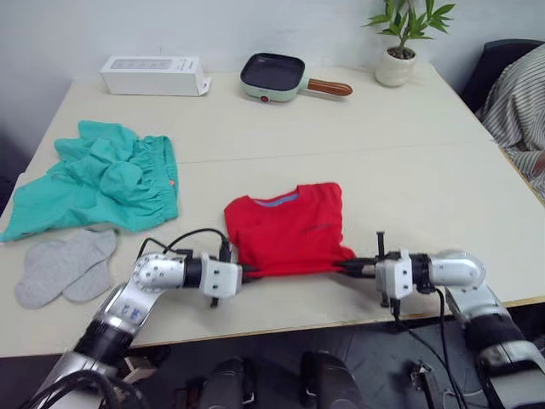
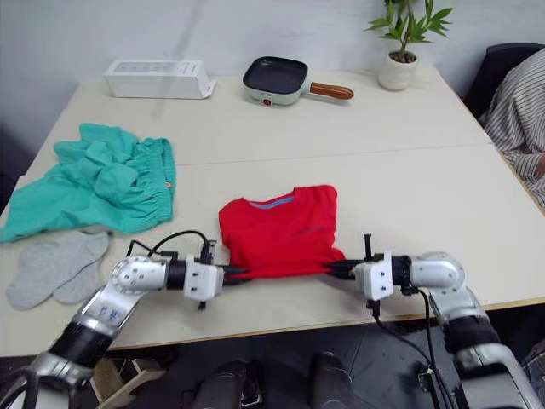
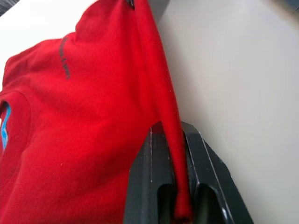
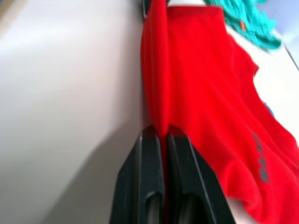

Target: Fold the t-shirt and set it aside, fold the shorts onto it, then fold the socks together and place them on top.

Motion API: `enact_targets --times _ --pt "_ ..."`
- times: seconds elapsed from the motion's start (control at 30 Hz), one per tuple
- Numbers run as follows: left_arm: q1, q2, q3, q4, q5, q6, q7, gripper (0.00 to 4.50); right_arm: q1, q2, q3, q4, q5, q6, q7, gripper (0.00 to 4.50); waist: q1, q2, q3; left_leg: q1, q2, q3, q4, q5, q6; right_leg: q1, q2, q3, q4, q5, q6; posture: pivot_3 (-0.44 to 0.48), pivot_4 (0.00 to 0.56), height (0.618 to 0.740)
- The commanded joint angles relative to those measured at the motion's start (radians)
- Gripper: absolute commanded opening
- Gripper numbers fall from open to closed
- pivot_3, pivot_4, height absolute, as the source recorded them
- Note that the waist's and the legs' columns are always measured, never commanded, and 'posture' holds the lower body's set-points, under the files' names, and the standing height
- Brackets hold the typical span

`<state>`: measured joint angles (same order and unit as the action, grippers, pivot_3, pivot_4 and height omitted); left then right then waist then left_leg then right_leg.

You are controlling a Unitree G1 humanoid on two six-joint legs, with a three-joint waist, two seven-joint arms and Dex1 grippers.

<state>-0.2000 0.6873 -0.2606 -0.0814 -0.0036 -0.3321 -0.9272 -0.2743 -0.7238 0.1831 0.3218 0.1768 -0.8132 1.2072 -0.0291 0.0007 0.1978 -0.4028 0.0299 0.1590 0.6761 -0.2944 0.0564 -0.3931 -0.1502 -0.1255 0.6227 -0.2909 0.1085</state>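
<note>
The red t-shirt (image 1: 288,227) lies folded narrow at the table's near middle, blue neckband facing the far side. My left gripper (image 1: 249,271) is shut on its near left corner, and in the left wrist view the red hem (image 3: 174,140) runs pinched between the black fingers (image 3: 145,186). My right gripper (image 1: 347,267) is shut on the near right corner, with cloth (image 4: 156,93) clamped between its fingers (image 4: 140,177). The teal-green shorts (image 1: 106,179) lie crumpled at the far left. Two grey socks (image 1: 64,266) rest flat in front of them.
At the table's far edge stand a white box (image 1: 153,75), a small green pan with a wooden handle (image 1: 277,77) and a potted plant (image 1: 400,47). A person in striped cloth (image 1: 519,106) sits at the right. Bare tabletop (image 1: 426,196) stretches to the shirt's right.
</note>
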Motion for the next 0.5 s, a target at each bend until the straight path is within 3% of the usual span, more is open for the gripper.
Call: enact_targets --times 0.03,0.27,0.3,0.4,0.5 --pt "0.089 0.044 0.077 -0.105 0.020 0.062 0.047 0.08 0.109 -0.058 -0.044 -0.144 0.026 0.071 -0.040 0.00 0.006 0.000 0.000 0.000 0.000 -0.001 0.000 -0.003 -0.005 0.000 -0.001 0.000 -0.001 0.000 0.000 0.000 0.150 0.740" --pt "0.183 0.049 0.111 -0.182 0.033 0.135 0.104 0.08 0.209 -0.057 -0.037 -0.259 -0.002 0.162 -0.110 0.00 0.006 0.000 0.000 0.000 0.000 -0.001 -0.003 -0.003 -0.007 -0.001 0.000 0.000 -0.001 0.000 -0.001 0.000 0.150 0.740" --pt "0.189 0.048 0.118 -0.191 0.017 0.143 0.104 0.31 0.216 -0.055 -0.043 -0.278 0.030 0.203 -0.114 0.00 0.006 0.000 0.000 0.000 0.000 -0.001 -0.003 -0.003 -0.007 -0.001 0.000 0.000 -0.001 0.000 -0.001 0.000 0.150 0.740" --pt "0.204 0.062 0.151 -0.212 -0.045 0.153 0.077 1.05 0.252 -0.077 -0.051 -0.339 0.116 0.284 -0.082 0.68 0.008 0.000 0.000 0.000 0.000 -0.001 -0.006 -0.002 -0.007 -0.002 0.000 0.000 -0.001 -0.001 -0.002 0.000 0.150 0.740" --pt "0.237 0.093 0.219 -0.236 -0.184 0.205 0.012 2.01 0.303 -0.135 -0.072 -0.439 0.227 0.402 -0.027 1.69 0.009 0.000 0.000 0.000 0.000 -0.001 -0.007 0.001 -0.003 -0.002 0.000 -0.001 -0.002 -0.001 -0.002 0.000 0.150 0.740"
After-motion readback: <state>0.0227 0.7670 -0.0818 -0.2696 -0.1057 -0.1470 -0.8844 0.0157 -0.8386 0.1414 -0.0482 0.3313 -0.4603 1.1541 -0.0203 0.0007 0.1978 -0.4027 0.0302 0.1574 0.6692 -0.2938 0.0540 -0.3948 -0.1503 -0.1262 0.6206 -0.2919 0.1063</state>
